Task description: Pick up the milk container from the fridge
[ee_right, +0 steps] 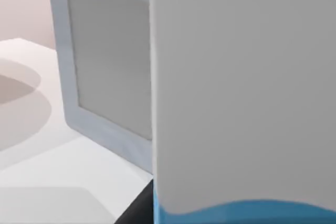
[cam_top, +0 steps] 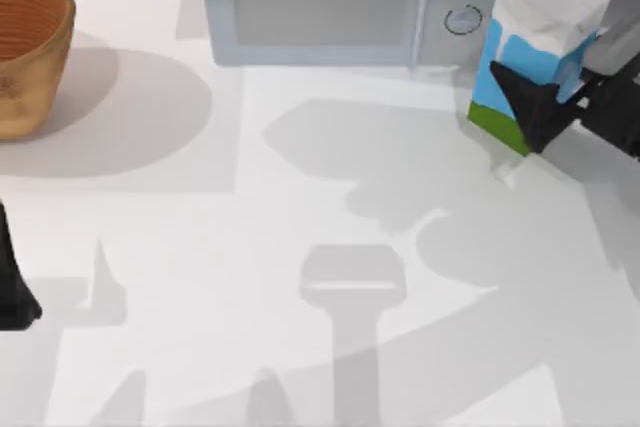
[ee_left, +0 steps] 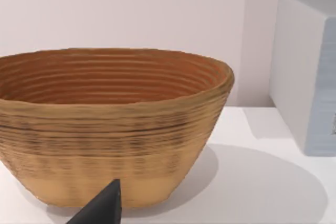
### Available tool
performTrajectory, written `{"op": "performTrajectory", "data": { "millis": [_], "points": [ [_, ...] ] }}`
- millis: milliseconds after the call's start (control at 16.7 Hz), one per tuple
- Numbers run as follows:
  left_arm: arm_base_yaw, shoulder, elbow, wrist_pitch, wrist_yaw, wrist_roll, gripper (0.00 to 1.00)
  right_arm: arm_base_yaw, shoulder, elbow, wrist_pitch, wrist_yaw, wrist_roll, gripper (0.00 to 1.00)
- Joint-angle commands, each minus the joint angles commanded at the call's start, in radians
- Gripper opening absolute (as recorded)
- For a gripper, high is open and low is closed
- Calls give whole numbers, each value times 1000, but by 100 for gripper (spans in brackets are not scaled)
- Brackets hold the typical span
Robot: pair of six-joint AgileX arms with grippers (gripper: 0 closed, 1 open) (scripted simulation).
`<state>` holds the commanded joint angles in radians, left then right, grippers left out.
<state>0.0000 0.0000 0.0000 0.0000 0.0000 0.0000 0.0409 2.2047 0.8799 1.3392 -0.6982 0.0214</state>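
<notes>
The right gripper point(cam_top: 545, 107) stood at the table's point(cam_top: 300, 247) far right, against the milk container point(cam_top: 535, 52) — just left of it the microwave point(cam_top: 340, 2). Well to its left stood the basket point(cam_top: 30, 47), beyond the left gripper point(cam_top: 15, 297).

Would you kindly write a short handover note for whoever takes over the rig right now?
Right pincer: at the table's far right, fingers around the milk container; firm grip unconfirmed.
Left pincer: parked at the table's left edge, near the woven basket.
Milk container: upright, right of the microwave, close before the right wrist camera.
Done: approach to the carton.
Left: confirm the grip and lift the carton.
</notes>
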Motion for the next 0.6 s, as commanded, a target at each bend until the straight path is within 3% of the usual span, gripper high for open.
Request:
{"op": "performTrajectory", "data": {
  "millis": [600],
  "points": [
    [0, 0, 0, 0, 0, 0, 100, 0, 0, 0, 0, 0, 0, 90]
  ]
}}
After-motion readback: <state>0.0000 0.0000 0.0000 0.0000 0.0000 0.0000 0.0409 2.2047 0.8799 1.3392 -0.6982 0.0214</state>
